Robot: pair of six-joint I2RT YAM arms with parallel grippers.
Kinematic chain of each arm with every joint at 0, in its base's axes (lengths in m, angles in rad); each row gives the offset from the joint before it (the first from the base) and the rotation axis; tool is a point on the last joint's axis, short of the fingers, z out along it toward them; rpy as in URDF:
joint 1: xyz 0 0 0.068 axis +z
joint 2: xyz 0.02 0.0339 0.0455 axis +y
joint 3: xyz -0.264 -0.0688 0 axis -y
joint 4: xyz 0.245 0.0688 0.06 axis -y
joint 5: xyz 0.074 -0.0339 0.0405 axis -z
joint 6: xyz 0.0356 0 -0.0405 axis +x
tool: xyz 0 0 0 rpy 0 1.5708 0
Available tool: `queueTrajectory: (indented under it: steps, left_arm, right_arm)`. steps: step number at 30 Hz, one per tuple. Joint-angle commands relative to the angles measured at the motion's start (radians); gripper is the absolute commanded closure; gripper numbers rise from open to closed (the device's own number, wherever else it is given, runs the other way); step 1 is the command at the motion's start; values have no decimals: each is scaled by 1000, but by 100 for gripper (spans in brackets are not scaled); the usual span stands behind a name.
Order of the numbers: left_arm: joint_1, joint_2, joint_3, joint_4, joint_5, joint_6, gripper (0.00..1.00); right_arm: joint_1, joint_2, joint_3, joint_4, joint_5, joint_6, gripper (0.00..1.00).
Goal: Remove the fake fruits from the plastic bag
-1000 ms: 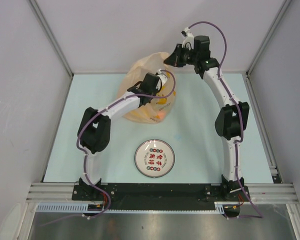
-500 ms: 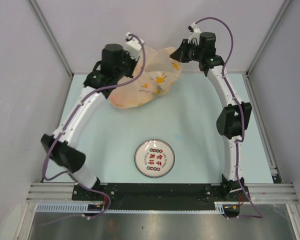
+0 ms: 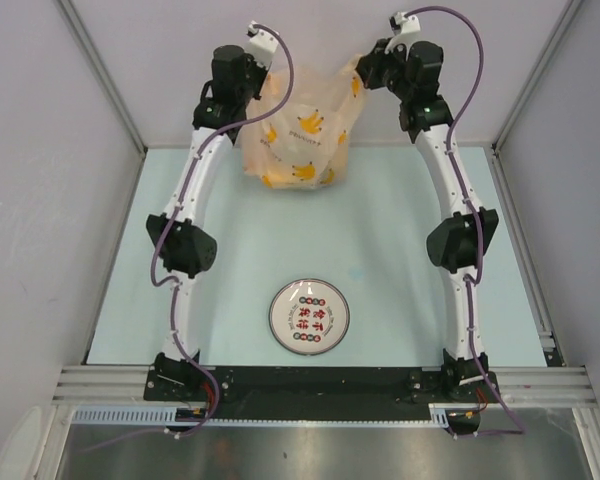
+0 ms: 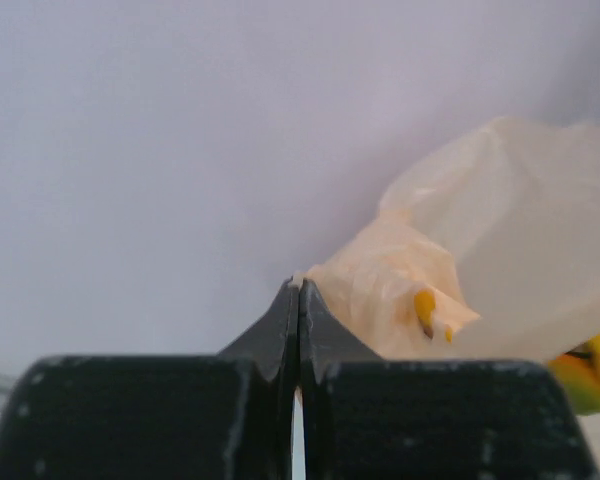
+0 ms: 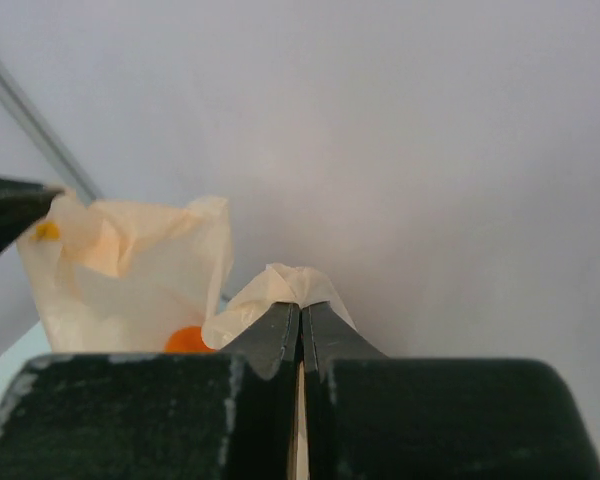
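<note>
The plastic bag [image 3: 300, 130], pale orange with yellow printed marks, hangs stretched between my two raised grippers at the back of the table. My left gripper [image 3: 250, 78] [image 4: 299, 285] is shut on the bag's left top corner. The right gripper [image 3: 366, 72] [image 5: 301, 305] is shut on a bunched fold of the right corner. The fake fruits are inside. An orange one [image 5: 188, 340] shows through the film in the right wrist view. A yellow-green piece [image 4: 595, 368] shows low in the bag [image 4: 500, 230] in the left wrist view. The others are hidden.
A round white plate [image 3: 309, 284] with a printed centre lies on the pale table near the arm bases. Grey walls with metal posts close in the back and both sides, close behind the bag.
My left arm has swung up from the bag's front to the back left, pulling its corner along. The bag has risen off the table and now hangs spread between both grippers.
</note>
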Motion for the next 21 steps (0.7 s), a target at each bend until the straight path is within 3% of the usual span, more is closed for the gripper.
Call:
queueTrajectory:
  steps: [1, 2, 3, 6, 7, 10, 11, 13, 14, 15, 19, 21]
  left_arm:
    - [14, -217, -255, 436, 30, 117, 100]
    - [11, -241, -316, 475, 50, 124, 100]
    - [-2, -233, -251, 497, 65, 125, 100]
    - [-8, -172, -16, 306, 52, -5, 100]
    - [-8, -226, -31, 282, 68, -36, 100]
    - [-9, -401, -354, 256, 189, -160, 100]
    - [-12, -529, -593, 268, 223, -185, 100]
    - [-31, -654, -823, 294, 346, -201, 100]
    - [-51, -748, -1018, 296, 366, -190, 100]
    - [-62, -785, -1110, 294, 362, -204, 99]
    - [-78, -952, -1494, 276, 378, -291, 100]
    - [-78, -1052, -1666, 276, 383, -329, 100]
  right_arm:
    - [13, -33, 70, 277, 188, -134, 100]
    - [8, -53, 70, 285, 204, -137, 100]
    - [-1, -65, 72, 281, 204, -140, 100]
    - [-36, -166, -2, 222, 124, -137, 100]
    - [-46, -220, -72, 221, 71, -137, 100]
    - [-60, -476, -481, 271, 2, -192, 100]
    - [-60, -534, -689, 274, -18, -225, 100]
    - [-50, -694, -865, 244, -61, -269, 100]
    - [-46, -744, -960, 230, -69, -301, 100]
    - [-34, -816, -1110, 221, -80, -312, 100]
    - [52, -910, -1342, 6, -105, -356, 100]
    - [84, -949, -1425, 10, -98, -329, 100]
